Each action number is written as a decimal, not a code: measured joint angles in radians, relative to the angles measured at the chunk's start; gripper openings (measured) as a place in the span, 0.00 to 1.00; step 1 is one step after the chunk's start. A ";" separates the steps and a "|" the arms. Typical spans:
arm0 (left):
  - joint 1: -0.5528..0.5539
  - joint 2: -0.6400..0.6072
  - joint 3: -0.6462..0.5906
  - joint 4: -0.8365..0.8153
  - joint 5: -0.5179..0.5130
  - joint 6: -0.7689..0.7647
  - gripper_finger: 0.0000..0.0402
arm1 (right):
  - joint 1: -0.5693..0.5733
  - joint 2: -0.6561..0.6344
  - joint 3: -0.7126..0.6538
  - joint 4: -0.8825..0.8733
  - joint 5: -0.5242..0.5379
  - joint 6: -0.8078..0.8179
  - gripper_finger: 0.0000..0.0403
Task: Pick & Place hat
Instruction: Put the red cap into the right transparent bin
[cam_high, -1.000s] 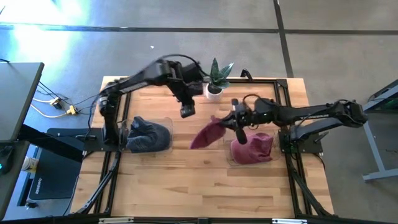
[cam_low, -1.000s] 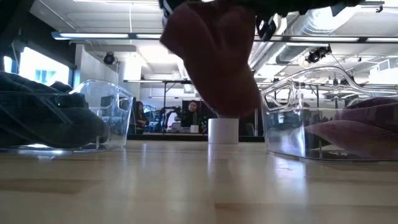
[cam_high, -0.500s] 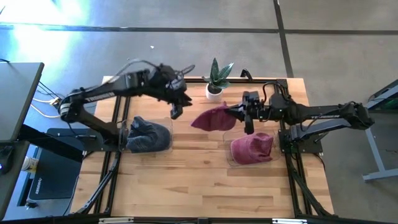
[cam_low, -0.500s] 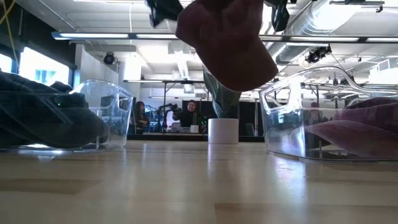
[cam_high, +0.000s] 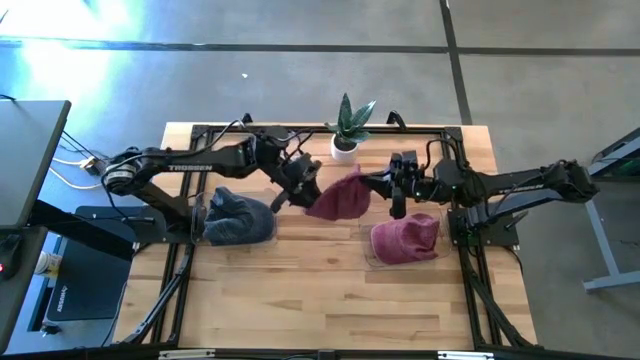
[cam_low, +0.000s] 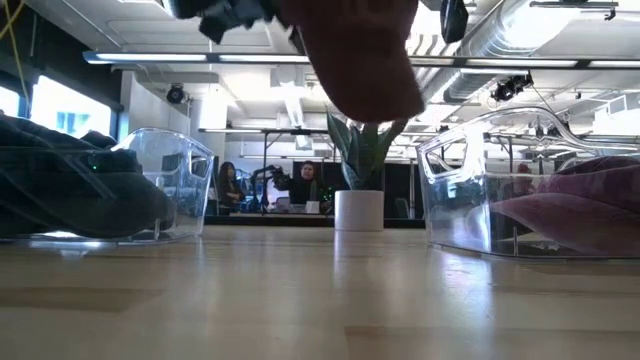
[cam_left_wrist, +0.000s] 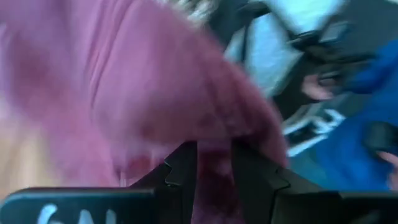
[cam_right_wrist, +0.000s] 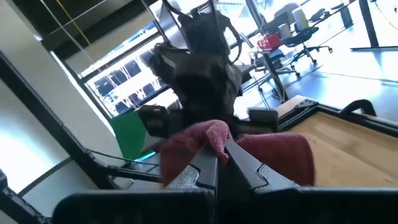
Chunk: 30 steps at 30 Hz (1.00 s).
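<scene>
The maroon hat (cam_high: 340, 196) hangs in the air over the table's middle, between both grippers; in the low view the hat (cam_low: 362, 55) is well above the wood. My left gripper (cam_high: 302, 187) reaches in from the table's left at the hat's left side, with maroon cloth between its nearly closed fingers (cam_left_wrist: 214, 171). My right gripper (cam_high: 386, 187) comes from the right and is shut on the hat's right side. A clear bin (cam_high: 236, 217) on the left holds dark grey hats. A clear bin (cam_high: 405, 239) on the right holds maroon hats. My left gripper has the hat's left side (cam_left_wrist: 214, 186) between its two fingers, coming level from the table's left. The view is blurred, so layer and edge do not show. The hat is clear of the table. My right gripper pinches a raised fold of the hat's right edge (cam_right_wrist: 216, 133) between its two fingers, coming level from the table's right. The hat spreads away from the fingers toward the other arm, lifted clear.
A small potted plant (cam_high: 346, 128) in a white pot stands at the far edge, just behind the hat. A black frame runs round the table. Bare wood (cam_high: 320, 290) lies toward the near edge. People sit in the room beyond the table (cam_low: 305, 188).
My left gripper has swung from near the plant down and toward the hat, reaching its left side. My right gripper has moved toward the far edge and up, carrying the hat. The hat, first hanging slanted toward the near-left, now sits higher, bunched between both grippers.
</scene>
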 joint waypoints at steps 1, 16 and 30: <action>-0.011 0.004 0.001 0.054 0.033 -0.012 0.24 | 0.009 0.000 0.000 0.001 0.010 0.001 0.01; 0.032 0.038 0.002 0.238 -0.116 -0.118 0.19 | 0.115 0.000 0.000 0.067 0.062 0.023 0.02; 0.074 0.117 0.076 -0.040 0.032 -0.010 0.02 | 0.125 -0.001 0.000 0.025 0.022 0.018 0.01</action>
